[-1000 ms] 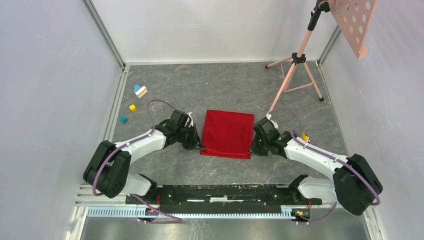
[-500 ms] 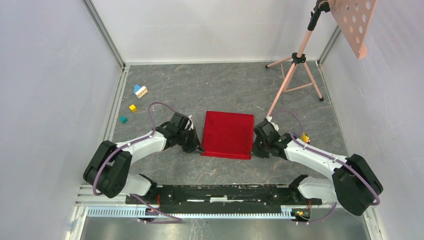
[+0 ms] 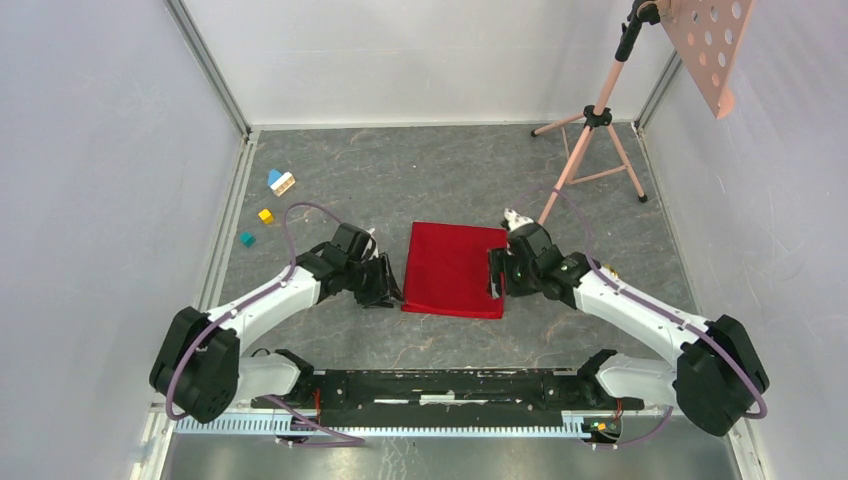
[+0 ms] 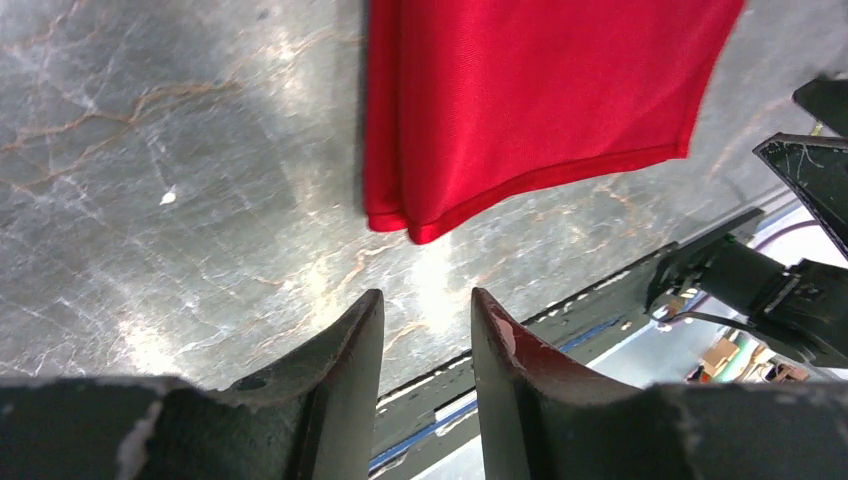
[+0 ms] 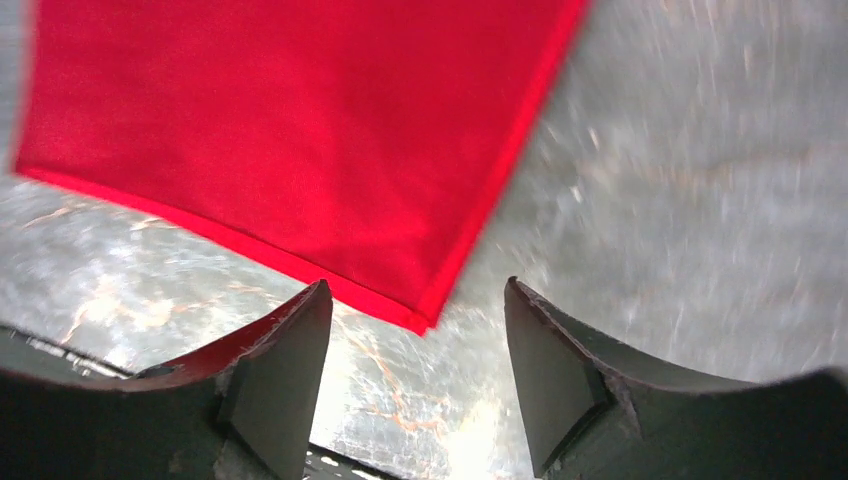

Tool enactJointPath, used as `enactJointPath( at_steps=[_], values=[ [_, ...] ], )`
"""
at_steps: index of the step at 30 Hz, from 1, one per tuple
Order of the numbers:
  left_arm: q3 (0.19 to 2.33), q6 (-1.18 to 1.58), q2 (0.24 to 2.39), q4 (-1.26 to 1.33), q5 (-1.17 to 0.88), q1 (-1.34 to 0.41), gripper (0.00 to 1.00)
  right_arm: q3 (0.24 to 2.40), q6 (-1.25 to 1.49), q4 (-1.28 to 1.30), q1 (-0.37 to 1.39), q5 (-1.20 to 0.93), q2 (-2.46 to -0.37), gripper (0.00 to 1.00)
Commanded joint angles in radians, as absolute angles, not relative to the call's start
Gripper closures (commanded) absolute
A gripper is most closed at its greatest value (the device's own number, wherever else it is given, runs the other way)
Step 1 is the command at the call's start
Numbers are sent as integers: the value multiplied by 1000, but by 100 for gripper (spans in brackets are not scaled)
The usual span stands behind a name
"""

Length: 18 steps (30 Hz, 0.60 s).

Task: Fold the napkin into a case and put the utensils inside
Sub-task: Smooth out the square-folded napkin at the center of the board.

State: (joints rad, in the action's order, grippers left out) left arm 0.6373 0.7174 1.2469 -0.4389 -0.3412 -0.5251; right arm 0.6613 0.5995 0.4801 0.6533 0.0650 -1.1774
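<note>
The red napkin (image 3: 455, 268) lies folded flat as a rectangle in the middle of the table. My left gripper (image 3: 390, 287) stands by its near left corner, open. In the left wrist view the cloth (image 4: 530, 100) lies just beyond the left gripper (image 4: 425, 300), with nothing between the fingers. My right gripper (image 3: 497, 272) hovers at the napkin's right edge, open. In the right wrist view the napkin's corner (image 5: 300, 130) lies below the gap of the right gripper (image 5: 416, 287), not held. No utensils are in view.
Small toy blocks (image 3: 281, 182) lie at the far left near the wall. A pink tripod stand (image 3: 590, 120) rises at the far right under a perforated board (image 3: 710, 40). The black base rail (image 3: 440, 385) runs along the near edge.
Both grippers have opened and let go of the napkin's near corners. The right gripper has moved away from me along the right edge. The cloth now lies flat.
</note>
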Motion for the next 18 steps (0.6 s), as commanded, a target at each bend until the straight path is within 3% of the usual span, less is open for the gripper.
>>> enactJointPath(
  at_steps=[1, 9, 15, 18],
  values=[
    [697, 738, 1232, -378, -399, -526, 56, 803, 223, 342, 651, -137, -1238, 29],
    [742, 782, 1396, -270, -408, -526, 75, 872, 470, -257, 641, -566, -1566, 31],
    [685, 784, 1464, -218, -415, -526, 83, 870, 723, -712, 649, -703, -1812, 32],
    [656, 782, 1480, -200, -407, -526, 84, 905, 766, -788, 664, -715, -1900, 33]
  ],
)
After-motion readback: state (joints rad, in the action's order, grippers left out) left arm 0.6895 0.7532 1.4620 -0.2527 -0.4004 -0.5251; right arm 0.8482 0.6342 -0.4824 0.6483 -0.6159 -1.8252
